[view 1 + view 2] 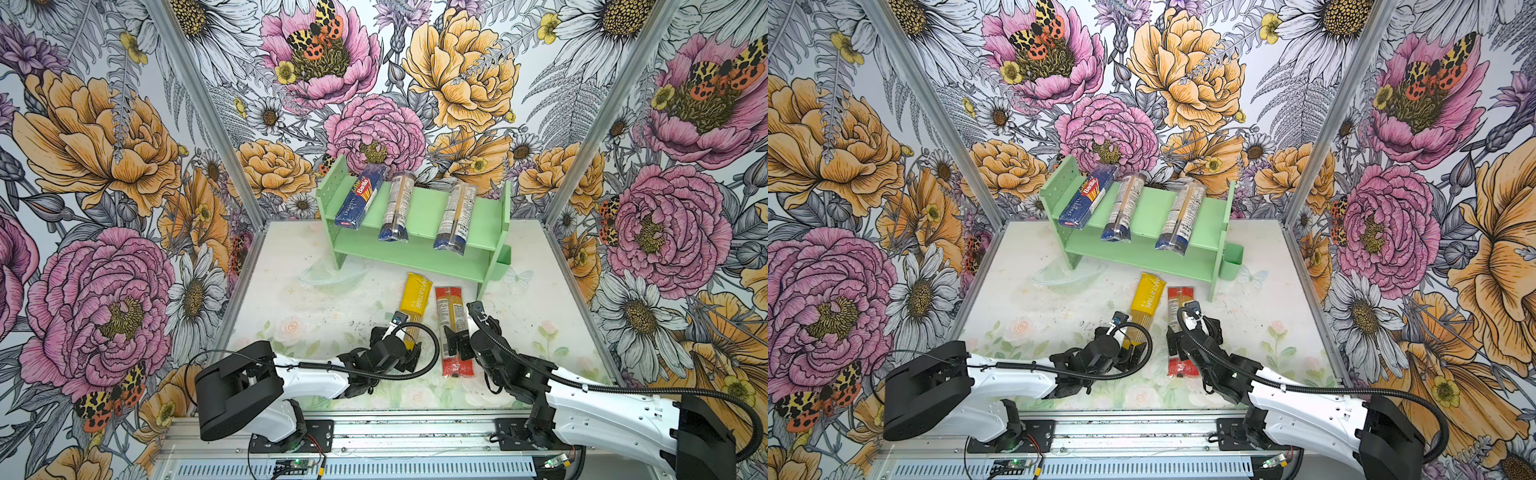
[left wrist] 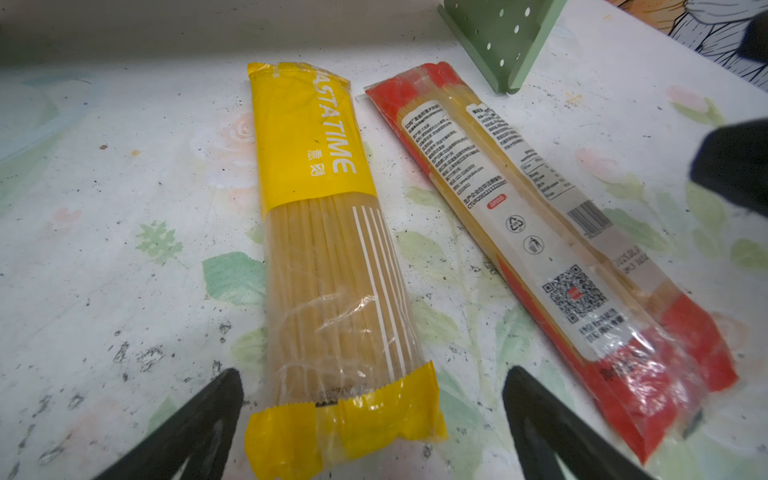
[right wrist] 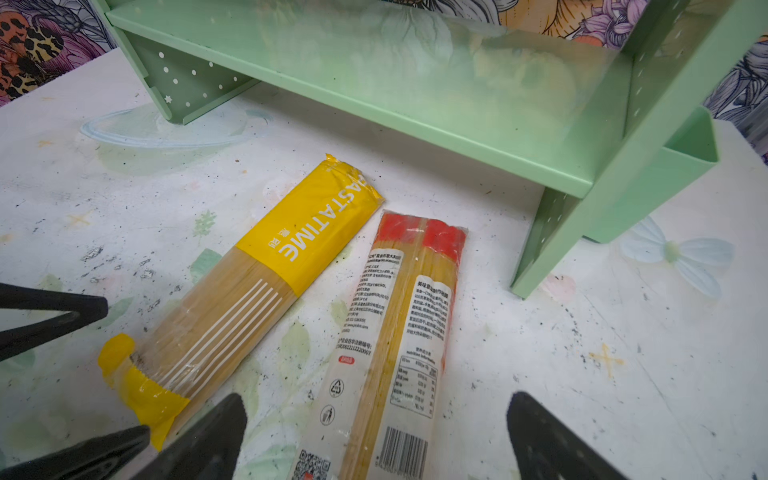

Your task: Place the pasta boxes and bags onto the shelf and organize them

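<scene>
In both top views, find the shelf [image 1: 422,199] at the centre of the frame, standing at the far side of the desk [image 1: 291,299], with its small side bin [image 1: 503,254] on the right end. Three packs lie across the upper tier, each running front to back. From left to right you see the blue box [image 1: 357,201], a navy-ended bag [image 1: 397,208] just beside it, and a second navy-ended bag [image 1: 457,218] set apart further right. The navy ends of both bags overhang the front edge of the tier.

Two packs lie flat on the desk, below the shelf in the frame, side by side but not touching: the yellow bag [image 1: 413,297] on the left and the red-ended bag [image 1: 451,307] on the right.

Check the left hand [image 2: 372,374] in the left wrist view: it is released, its fingers [image 2: 195,419] spread wide on either side of the near end of the yellow bag, with a gap on each side. Check the right hand [image 3: 376,399] in the right wrist view: it is likewise released, its fingers [image 3: 208,436] spread on either side of the red-ended bag. Neither hand rests on the desk
</scene>
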